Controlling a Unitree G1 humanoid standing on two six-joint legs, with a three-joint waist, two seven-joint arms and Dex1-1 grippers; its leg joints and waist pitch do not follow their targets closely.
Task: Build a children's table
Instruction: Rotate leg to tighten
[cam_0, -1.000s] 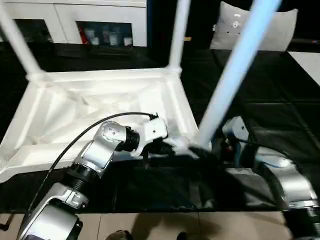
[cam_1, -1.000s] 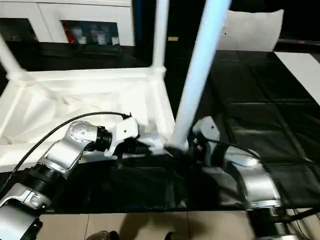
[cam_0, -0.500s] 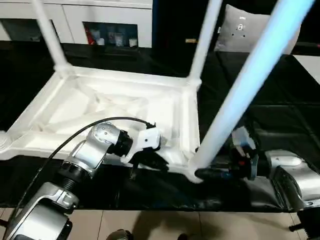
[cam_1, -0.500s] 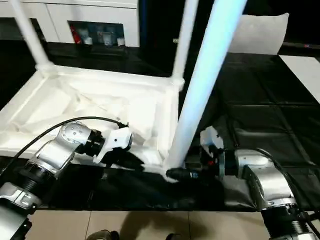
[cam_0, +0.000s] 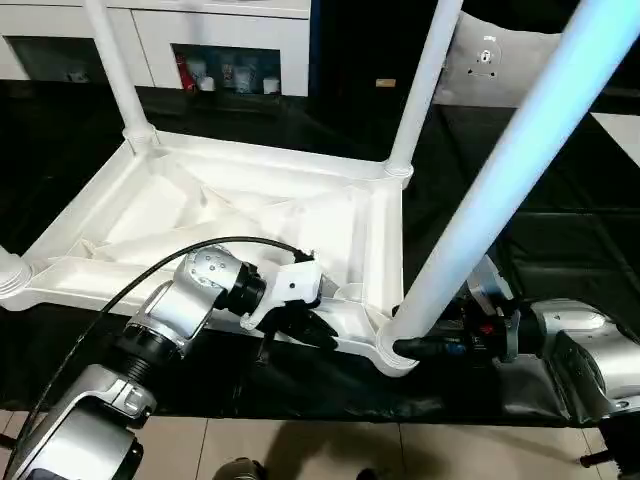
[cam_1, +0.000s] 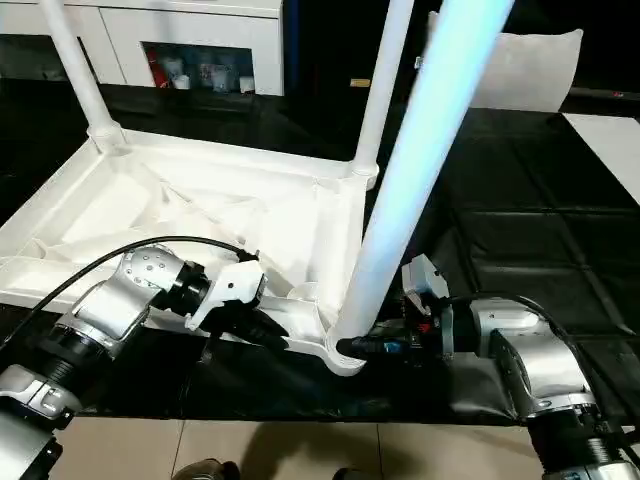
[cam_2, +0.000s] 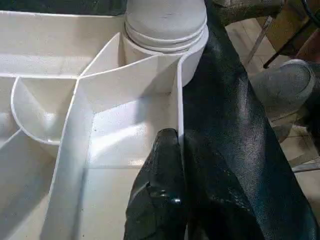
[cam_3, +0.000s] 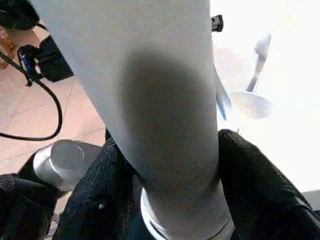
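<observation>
The children's table (cam_0: 250, 215) lies upside down at the counter's (cam_1: 520, 215) near edge, legs up, so sockets face the robot. The left gripper (cam_2: 172, 145), pressed together, pinches its near rim to steady it. The right gripper (cam_3: 165, 165) straddles the near-right leg (cam_1: 400, 200) at its socket, fingers (cam_3: 252, 187) hugging it.

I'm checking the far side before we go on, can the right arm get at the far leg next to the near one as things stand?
Probably not right away. The right gripper sits around the base of the near leg, and that leg stands between it and the far leg. It would have to let go and swing round first.
</observation>
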